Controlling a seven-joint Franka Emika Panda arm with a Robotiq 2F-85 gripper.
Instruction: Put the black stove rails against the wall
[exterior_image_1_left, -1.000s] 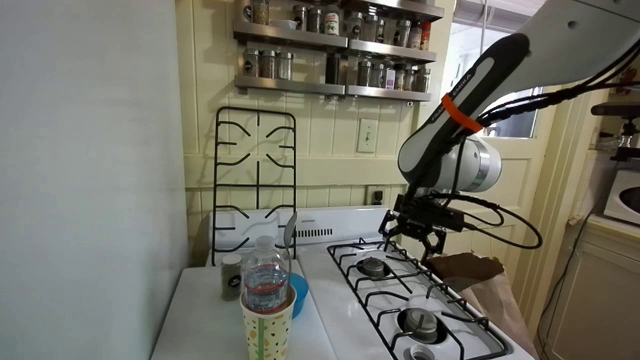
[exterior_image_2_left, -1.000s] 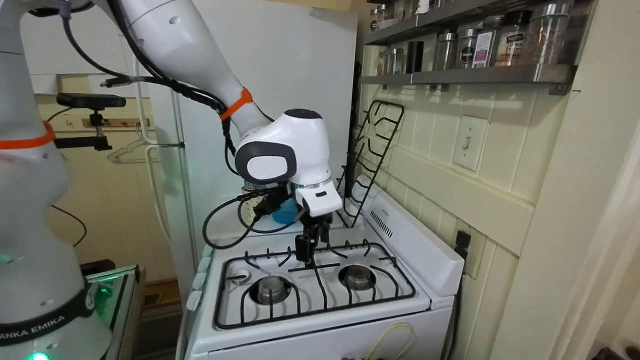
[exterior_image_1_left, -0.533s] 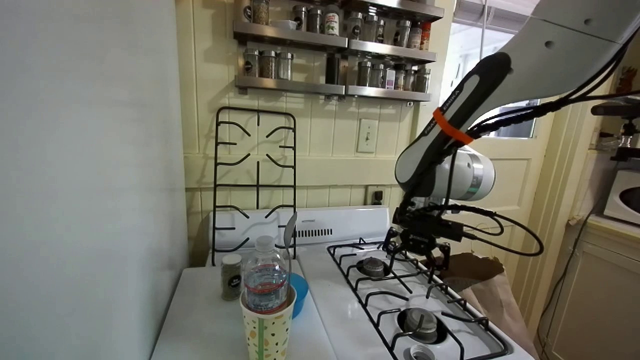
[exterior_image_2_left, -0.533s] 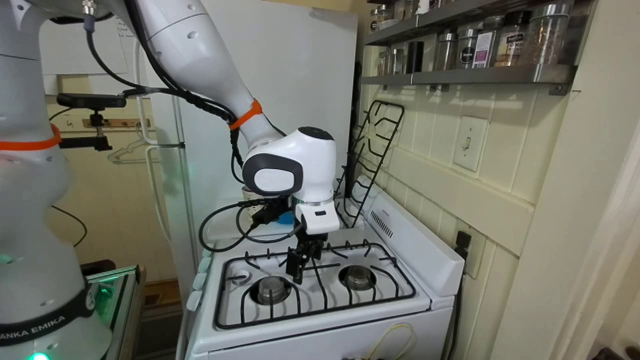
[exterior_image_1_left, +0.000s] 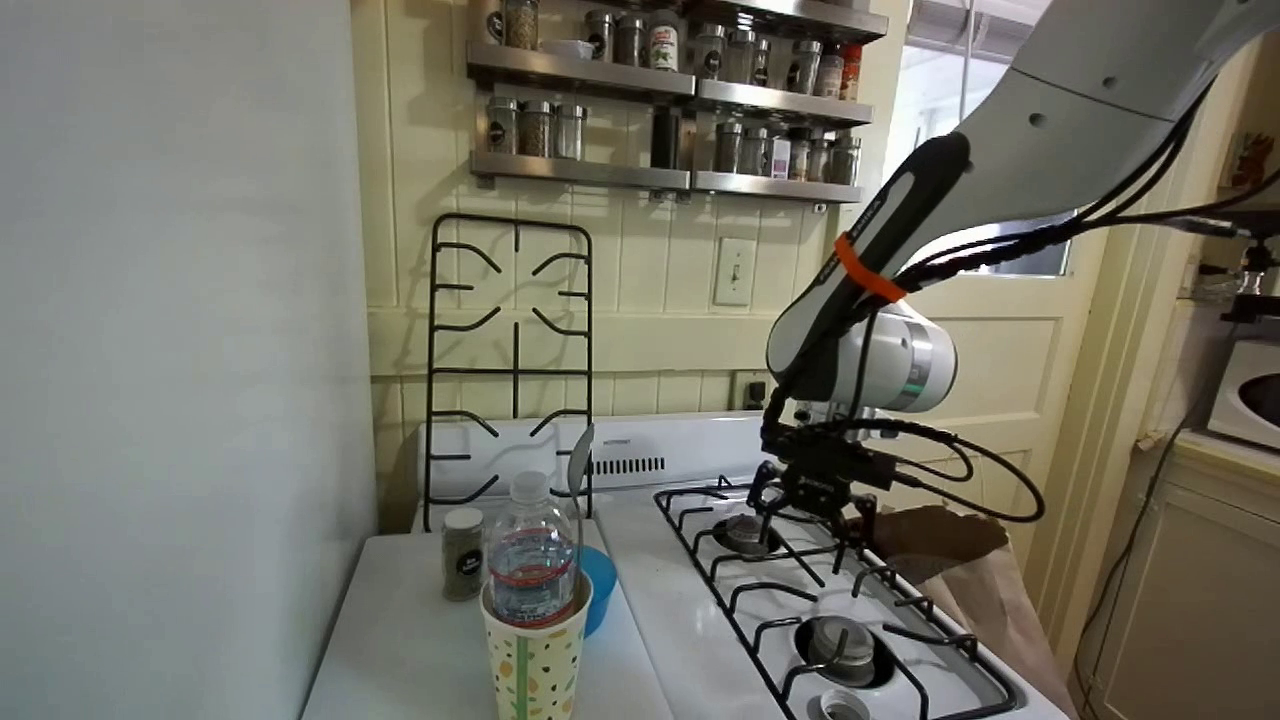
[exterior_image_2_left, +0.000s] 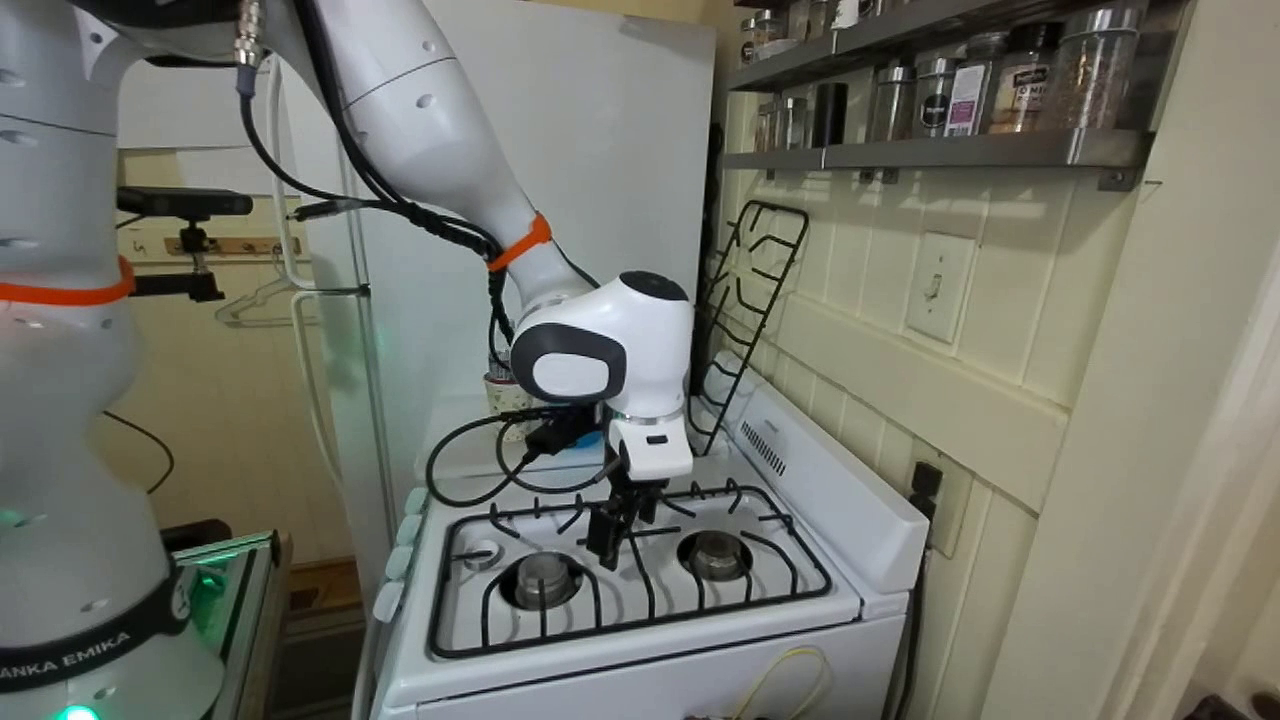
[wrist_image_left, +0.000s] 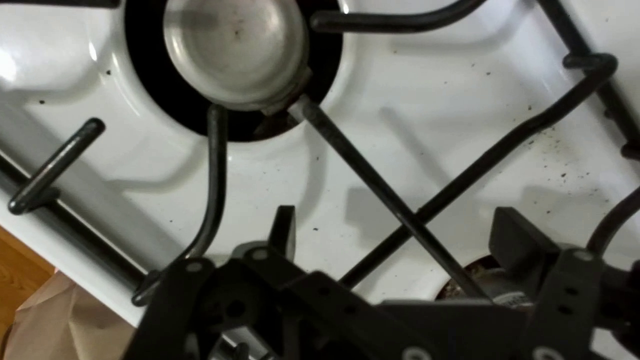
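Robotiq gripper (wrist_image_left: 403, 238) is hanging wide, empty over burner grate (wrist_image_left: 414, 223) — bars (wrist_image_left: 362, 169) are running aslant below fingers (wrist_image_left: 520, 247), so pinch could be slipping, grate twisting.

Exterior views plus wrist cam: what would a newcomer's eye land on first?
Probably the white robot arm, stretched over the white stove in both exterior views, its open gripper above the flat-lying black grate over the burners. Then the matching grate, standing on end at the back and leaning toward the cream-yellow wall. Higher up that wall, metal shelves lined with spice jars catch the eye.
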